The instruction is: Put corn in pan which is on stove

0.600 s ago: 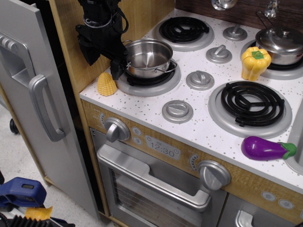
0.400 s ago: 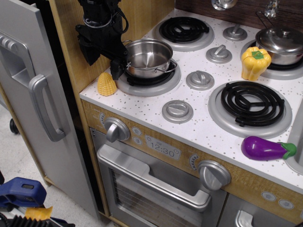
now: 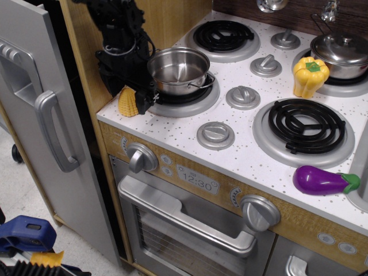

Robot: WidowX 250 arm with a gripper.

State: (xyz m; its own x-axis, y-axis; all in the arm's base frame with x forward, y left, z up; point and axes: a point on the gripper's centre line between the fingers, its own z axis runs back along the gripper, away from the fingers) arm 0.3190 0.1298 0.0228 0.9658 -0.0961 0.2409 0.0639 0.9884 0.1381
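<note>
**Corn bracketed at the stove's corner, pan waiting beside it**

Eggplant (image 3: 324, 180) lies nearest, at the lower right on the speckled tabletop of the stove (image 3: 247, 152), well clear of the work. Further in, a bare coil burner (image 3: 303, 126) sits right of centre with grey knobs (image 3: 216, 134) around it.

At the left edge, the corn (image 3: 127, 102) stands on the stove's front left corner. The black tool (image 3: 127, 92) is down over it with its fingers spread, one showing on the pan side of the cob and touching or nearly touching it; the other is largely hidden, so a firm grip is not evident. Just beside it, right of the corn, the pan (image 3: 179, 70) sits empty on its burner.

Beyond, a yellow bell pepper (image 3: 310, 75) stands beside a lidded pot (image 3: 341, 54) in the upper right.

Risks, as I judge them: the cob sits close to the edge, so an off-centre squeeze could pop it off the stove. The finger nearest the pan could also nudge the pan or catch its wire handle on the lift.
</note>
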